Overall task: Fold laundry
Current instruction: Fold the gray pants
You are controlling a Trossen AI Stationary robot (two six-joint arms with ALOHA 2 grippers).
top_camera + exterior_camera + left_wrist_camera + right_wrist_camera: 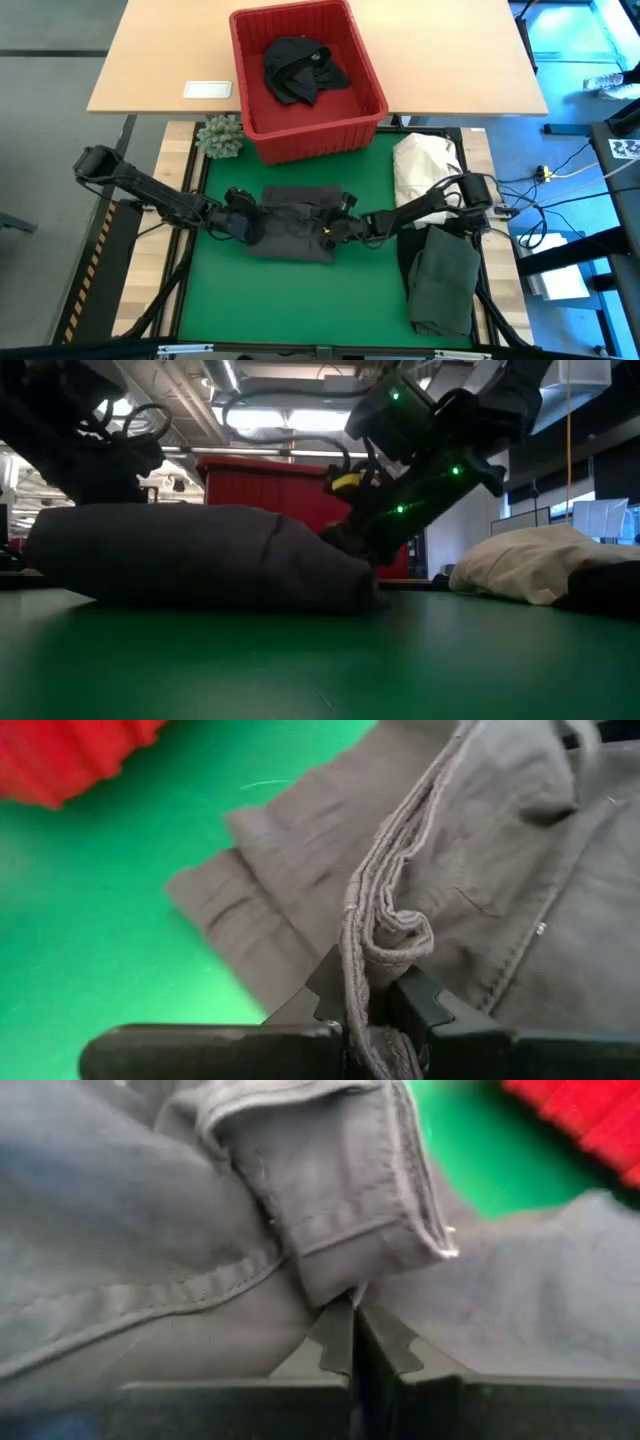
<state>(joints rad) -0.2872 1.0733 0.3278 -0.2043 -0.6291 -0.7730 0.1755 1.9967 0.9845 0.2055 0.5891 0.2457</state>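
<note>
A dark grey garment (pixel 297 222) lies folded in the middle of the green mat (pixel 270 300), seen as a low bundle (pixel 200 555) in the low view. My left gripper (pixel 250 222) is shut on its left edge and my right gripper (pixel 340 232) is shut at its right edge. A black garment (pixel 300 68) sits in the red basket (pixel 305 130) at the far side. A folded dark green garment (pixel 443 282) lies on the mat's right edge. My left gripper pinches a bunched, seamed edge (pixel 372 955) of the grey garment between its two fingers (pixel 325 995), several layers together. It comes in slanting down from the table's left. The rest of the garment lies on the mat. My right gripper is shut on the grey garment just below a folded hem band (pixel 345 1270); the cloth lies over the fingertips (pixel 335 1330) and hides how much is caught. It slants down from the table's right (pixel 350 545). The garment rests on the mat.
A cream-white cloth heap (pixel 425 165) lies at the mat's far right, next to my right arm. A small plant (pixel 220 137) stands left of the basket. A white card (pixel 208 89) lies on the wooden table behind. Bare mat shows on the near side.
</note>
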